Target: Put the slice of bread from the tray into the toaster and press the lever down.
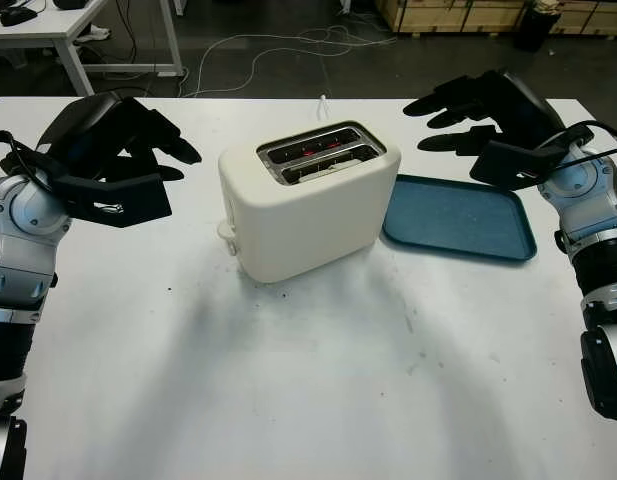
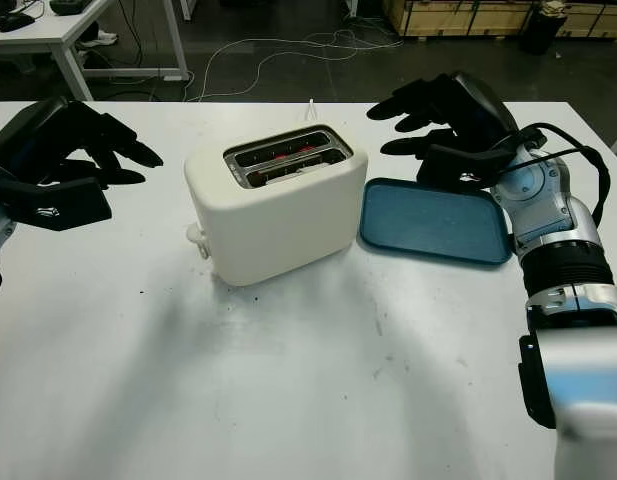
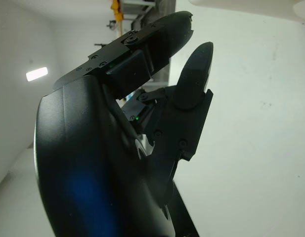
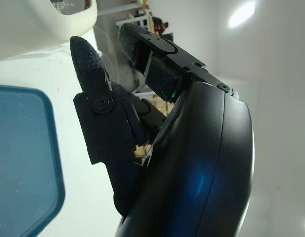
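A cream toaster [image 1: 308, 205] stands mid-table, and the far one of its two top slots [image 1: 318, 152] shows red inside. Its lever knob [image 1: 228, 232] sits low on the left end, near the base. To the right lies the blue tray [image 1: 458, 218], its surface bare. My left hand [image 1: 173, 160] hangs open above the table, left of the toaster and apart from it. My right hand [image 1: 433, 125] is open too, raised over the tray's far edge, right of the toaster. The right wrist view has the tray [image 4: 19, 163] and a toaster corner [image 4: 43, 19] beyond my fingers [image 4: 90, 64].
The white table [image 1: 308, 380] has wide bare room in front of the toaster. A white cable [image 1: 323, 103] runs off the far edge behind the toaster. Beyond are a dark floor, another desk [image 1: 48, 25] and wooden crates [image 1: 468, 12].
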